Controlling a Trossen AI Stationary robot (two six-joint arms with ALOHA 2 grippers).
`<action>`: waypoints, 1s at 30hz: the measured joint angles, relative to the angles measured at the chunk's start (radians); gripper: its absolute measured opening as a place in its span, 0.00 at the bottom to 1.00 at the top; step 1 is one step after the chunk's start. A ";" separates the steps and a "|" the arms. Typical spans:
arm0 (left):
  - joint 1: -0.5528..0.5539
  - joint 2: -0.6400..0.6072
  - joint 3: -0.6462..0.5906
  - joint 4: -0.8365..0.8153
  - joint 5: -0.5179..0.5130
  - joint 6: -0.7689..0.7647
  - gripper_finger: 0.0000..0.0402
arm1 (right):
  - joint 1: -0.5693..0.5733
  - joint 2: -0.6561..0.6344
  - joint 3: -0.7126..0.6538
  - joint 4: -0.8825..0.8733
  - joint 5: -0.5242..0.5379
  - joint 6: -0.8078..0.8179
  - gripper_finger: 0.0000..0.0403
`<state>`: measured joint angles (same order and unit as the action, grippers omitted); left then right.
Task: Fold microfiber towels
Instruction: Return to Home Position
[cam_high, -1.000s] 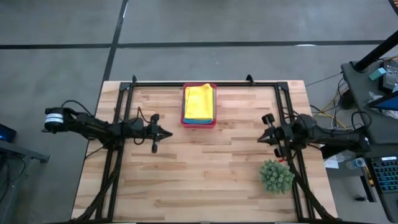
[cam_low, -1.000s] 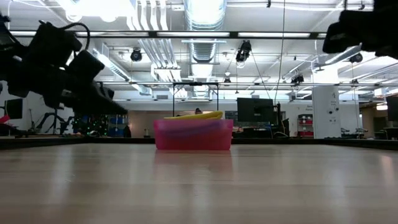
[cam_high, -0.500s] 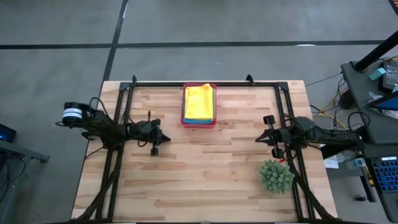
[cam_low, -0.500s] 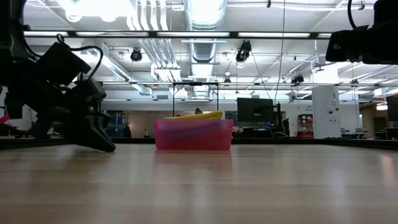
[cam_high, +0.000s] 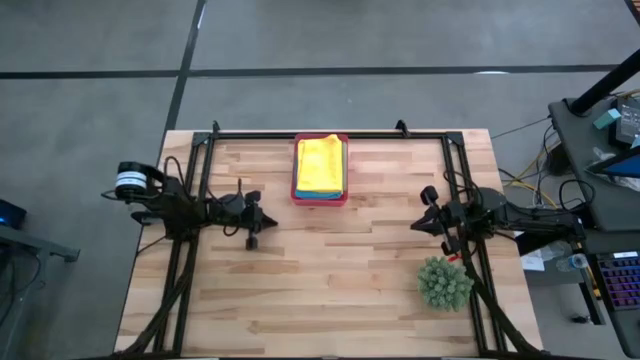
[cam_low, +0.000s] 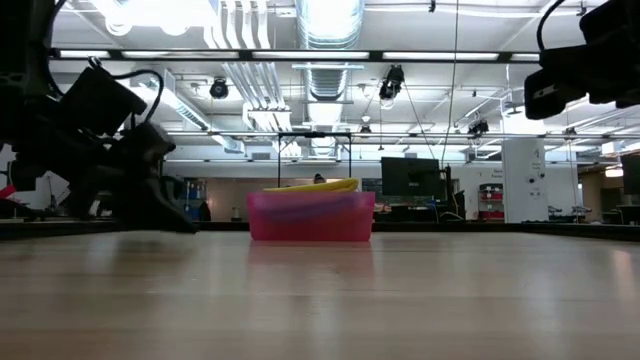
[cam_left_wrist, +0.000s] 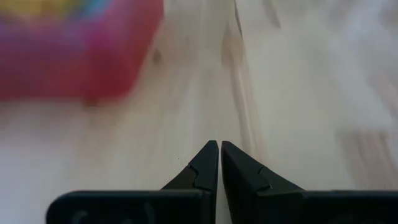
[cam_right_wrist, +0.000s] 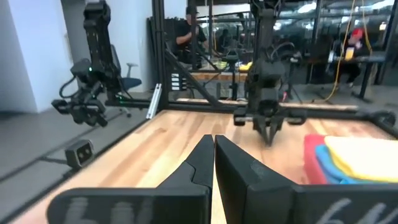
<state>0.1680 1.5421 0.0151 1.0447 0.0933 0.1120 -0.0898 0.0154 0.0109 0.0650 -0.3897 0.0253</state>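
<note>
toward the table's (cam_high: 330, 300) left edge the left gripper (cam_high: 258, 214) sits low over the wood, its jaws pressed together on nothing. at the middle of the far edge stands the pink tray (cam_high: 295, 172) with the microfiber towels (cam_high: 320, 160) stacked folded inside, yellow on top, a blue edge showing beneath. near the right edge the right gripper (cam_right_wrist: 214, 138) hangs with jaws clenched, empty too. the spiky green plant (cam_high: 444, 283) stands toward the near right corner. bare wood runs wide across the middle and the near edge.

The microfiber towels (cam_high: 320, 165) are stacked, folded flat, in the pink tray (cam_high: 295, 172) at the middle of the counter's (cam_high: 330, 285) far edge. A yellow towel (cam_high: 321, 160) is laid on top, and a blue towel (cam_high: 318, 193) is seen beneath.
</note>
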 joint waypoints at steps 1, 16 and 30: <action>0.000 -0.002 0.002 0.024 -0.001 0.000 0.02 | 0.000 0.000 0.000 0.000 0.000 0.017 0.02; 0.000 -0.005 0.043 0.072 0.000 0.000 0.02 | 0.000 0.001 0.000 0.000 0.000 0.053 0.02; 0.000 -0.006 0.052 0.072 0.000 0.000 0.02 | 0.000 0.000 0.000 0.000 -0.001 0.052 0.02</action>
<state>0.1680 1.5364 0.0669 1.1172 0.0928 0.1120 -0.0898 0.0159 0.0105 0.0647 -0.3904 0.0772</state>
